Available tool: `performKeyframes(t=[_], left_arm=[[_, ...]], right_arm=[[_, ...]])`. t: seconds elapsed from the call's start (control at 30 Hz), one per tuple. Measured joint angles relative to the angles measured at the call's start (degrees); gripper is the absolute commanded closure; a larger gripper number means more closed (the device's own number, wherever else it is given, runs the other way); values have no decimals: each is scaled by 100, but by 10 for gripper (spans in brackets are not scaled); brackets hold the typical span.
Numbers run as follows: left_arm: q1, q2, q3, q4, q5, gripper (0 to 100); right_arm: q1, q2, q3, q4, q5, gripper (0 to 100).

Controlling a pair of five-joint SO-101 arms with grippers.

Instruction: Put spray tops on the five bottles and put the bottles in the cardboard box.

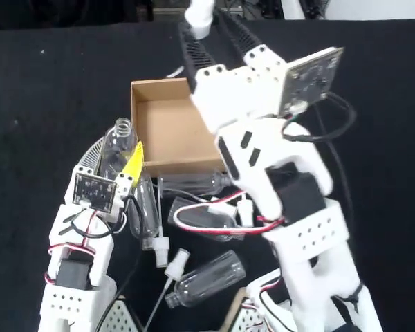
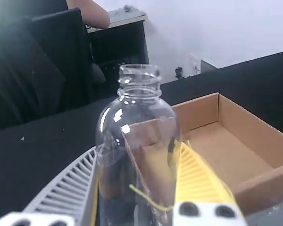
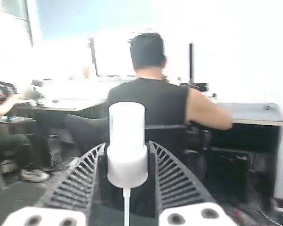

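Left arm kept low; left claw (image 1: pixel 119 153) clamped on uncapped bottle (image 2: pixel 139 122), held upright just left of cardboard box (image 1: pixel 166 131). Right arm raised high above surface (image 1: pixel 41 83); right claw (image 3: pixel 126 148) clamped on spray top (image 3: pixel 126 122).
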Motion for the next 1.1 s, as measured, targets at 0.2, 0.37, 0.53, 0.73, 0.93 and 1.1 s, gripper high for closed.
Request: performKeyframes(t=[0.2,0.37,0.53,0.73,0.93,1.1], left_arm=[[-26,0,0,-316,0,970],[-114,0,0,-712,0,970],[114,0,0,-1582,0,970],[167,0,0,-1732,0,970],[176,0,0,-1749,0,970],[176,0,0,-1749,0,970]], right_arm=[[-492,0,413,-642,0,987],[-510,0,457,-756,0,987],[-527,-404,501,-756,0,987],[-563,-993,554,-624,0,987],[-967,-1354,554,-141,0,987],[-1152,-1380,554,281,0,987]])
